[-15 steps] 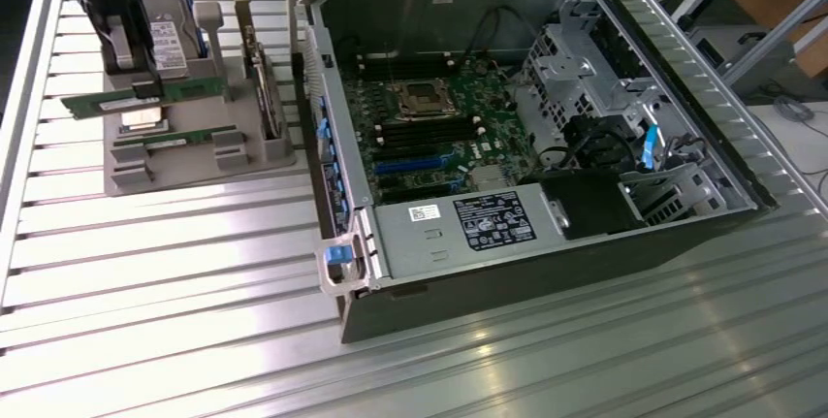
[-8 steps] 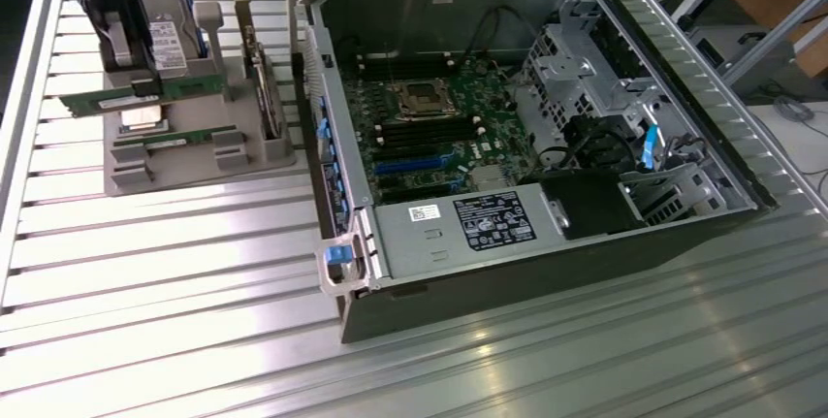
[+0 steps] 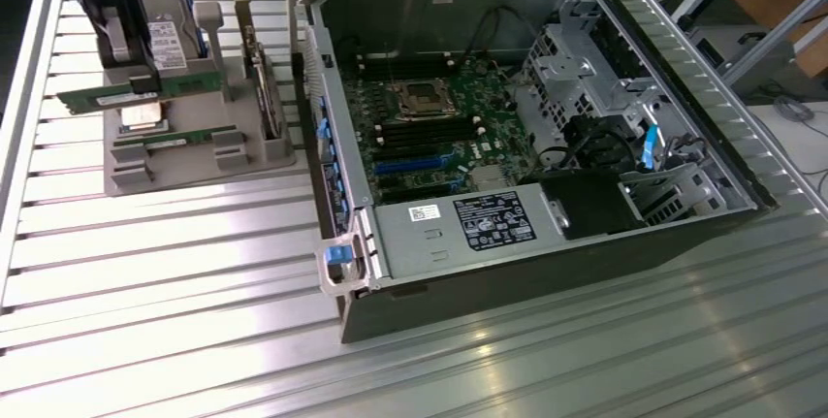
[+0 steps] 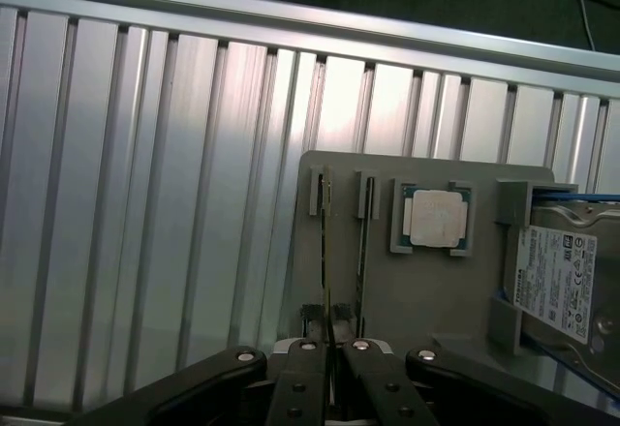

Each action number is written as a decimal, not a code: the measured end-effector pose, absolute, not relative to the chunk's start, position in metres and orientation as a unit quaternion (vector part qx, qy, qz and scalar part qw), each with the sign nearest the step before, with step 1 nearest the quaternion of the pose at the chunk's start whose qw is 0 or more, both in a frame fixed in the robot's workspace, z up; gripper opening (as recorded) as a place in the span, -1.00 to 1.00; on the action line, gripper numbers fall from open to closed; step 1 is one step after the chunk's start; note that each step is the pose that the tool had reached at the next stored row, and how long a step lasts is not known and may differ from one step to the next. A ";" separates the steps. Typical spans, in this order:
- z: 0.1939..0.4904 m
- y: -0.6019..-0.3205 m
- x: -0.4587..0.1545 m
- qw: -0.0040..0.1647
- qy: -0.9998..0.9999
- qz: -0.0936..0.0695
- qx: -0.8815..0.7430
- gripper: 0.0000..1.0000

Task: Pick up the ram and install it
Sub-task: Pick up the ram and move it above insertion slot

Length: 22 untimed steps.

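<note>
A: Exterior view first. What is the gripper (image 3: 136, 74) doing?

B: It is hanging over the grey holder (image 3: 194, 161) on the exterior view's left, pinching the ram (image 3: 123, 97) from above. That stick is sitting higher than the second ram (image 3: 181, 137) and jutting past the holder's edge, so it is looking raised out of its slot. Calling this the pick-up step: grasp made, install not started.

A: And the target?

B: The computer case (image 3: 306, 11) is lying open, well apart from the holder. The memory slots (image 3: 414, 134) on the motherboard (image 3: 453, 161) are showing dark and unfilled, as far as can be told. The install is calling for a level carry, the stick lined up along a slot, then a straight push down.

A: Wrist view?

B: The fingers (image 4: 298, 387) are sitting drawn nearly together on the ram (image 4: 326, 252), gripping its thin edge. It is showing edge-on, the second ram (image 4: 361, 252) just beside it, then the CPU chip (image 4: 435, 218) and the hard drive (image 4: 557, 276).

A: Anything hidden?

B: In the exterior view the gripper's body is covering where the pads are meeting the stick. In the wrist view the fingers are cutting off the ram's near end. Whether it is fully clear of the holder, cannot tell.
</note>
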<state>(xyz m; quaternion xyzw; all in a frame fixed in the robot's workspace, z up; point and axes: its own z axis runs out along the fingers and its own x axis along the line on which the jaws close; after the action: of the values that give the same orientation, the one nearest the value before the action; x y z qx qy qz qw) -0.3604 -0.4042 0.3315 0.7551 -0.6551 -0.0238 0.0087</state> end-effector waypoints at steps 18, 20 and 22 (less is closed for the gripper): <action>0.338 -0.404 -0.360 0.009 -0.655 -0.024 0.755 -0.74; 0.339 -0.404 -0.360 0.009 -0.655 -0.024 0.755 -0.74; 0.340 -0.404 -0.360 0.009 -0.655 -0.024 0.755 -0.74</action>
<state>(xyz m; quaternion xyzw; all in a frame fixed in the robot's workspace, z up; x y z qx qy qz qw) -0.3604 -0.4042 0.3399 0.7551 -0.6551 -0.0238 0.0088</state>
